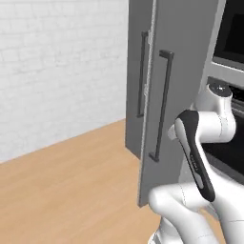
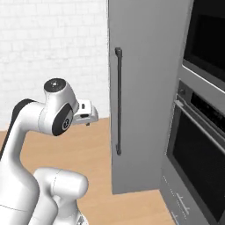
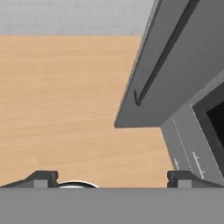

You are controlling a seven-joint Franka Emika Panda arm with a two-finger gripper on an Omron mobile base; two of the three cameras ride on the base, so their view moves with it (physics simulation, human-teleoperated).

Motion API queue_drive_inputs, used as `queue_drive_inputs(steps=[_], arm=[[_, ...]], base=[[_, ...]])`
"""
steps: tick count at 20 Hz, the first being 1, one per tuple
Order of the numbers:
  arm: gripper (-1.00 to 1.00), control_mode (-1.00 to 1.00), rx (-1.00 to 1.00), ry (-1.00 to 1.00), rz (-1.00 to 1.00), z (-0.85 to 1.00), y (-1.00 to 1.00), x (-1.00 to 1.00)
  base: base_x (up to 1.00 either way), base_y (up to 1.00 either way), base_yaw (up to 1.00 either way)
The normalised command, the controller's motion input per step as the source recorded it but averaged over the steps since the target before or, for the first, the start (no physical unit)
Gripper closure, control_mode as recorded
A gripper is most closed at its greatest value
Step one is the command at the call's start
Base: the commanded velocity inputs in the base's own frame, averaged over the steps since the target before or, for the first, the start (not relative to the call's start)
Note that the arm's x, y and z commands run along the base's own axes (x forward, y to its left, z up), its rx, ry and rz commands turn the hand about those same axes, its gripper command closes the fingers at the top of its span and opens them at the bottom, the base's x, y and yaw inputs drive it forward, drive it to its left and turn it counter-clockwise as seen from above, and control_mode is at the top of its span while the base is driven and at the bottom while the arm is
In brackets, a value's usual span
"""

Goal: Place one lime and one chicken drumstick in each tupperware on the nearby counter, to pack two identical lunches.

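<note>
Gripper (image 3: 113, 178) jaws stand wide apart in the hand view, one dark finger tip (image 3: 43, 177) at the lower left and the other at the lower right, with nothing between them. Beyond the tips, from 9 o'clock round to 12 o'clock, lies bare light wooden floor (image 3: 61, 96), and past it, at 12 o'clock, a strip of white brick wall (image 3: 65, 15). At about 1 o'clock from the gripper stands a tall grey cabinet (image 3: 175, 65) with a long dark bar handle (image 3: 164, 54) running down its face; its lower corner meets the floor well apart from the finger tips. At 3 o'clock a grey drawer front (image 3: 188, 148) with small bar handles sits below the dark glass of an oven (image 3: 216, 118).

From the right base view, the arm's white elbow is raised at 9 o'clock of the cabinet, and the hand reaches toward the cabinet's handle but stays clear of it. From the left base view, two grey cabinet panels stand side by side, each with its own vertical handle, and the arm rises at 5 o'clock of them.

Where the lime, the chicken drumstick, the tupperware and the counter lie relative to the gripper, I cannot tell from these views.
</note>
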Motion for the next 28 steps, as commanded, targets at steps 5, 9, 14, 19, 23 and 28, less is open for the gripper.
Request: queue_drive_inputs(steps=[5,9,14,19,23,28], arm=[[-1.00,1.00,0.00,0.00,0.00,0.00,0.00,0.00],[-1.00,1.00,0.00,0.00,0.00,0.00,0.00,0.00],[-1.00,1.00,0.00,0.00,0.00,0.00,0.00,0.00],[-1.00,1.00,0.00,0.00,0.00,0.00,0.00,0.00],[-1.00,1.00,0.00,0.00,0.00,0.00,0.00,0.00],[-1.00,1.00,0.00,0.00,0.00,0.00,0.00,0.00]], base=[[-0.12,0.67,0.81],[0.93,0.57,0.32],[1.00,0.16,0.09],[1.00,-0.03,0.00],[1.00,-0.28,-0.02],[0.91,-0.04,-0.48]])
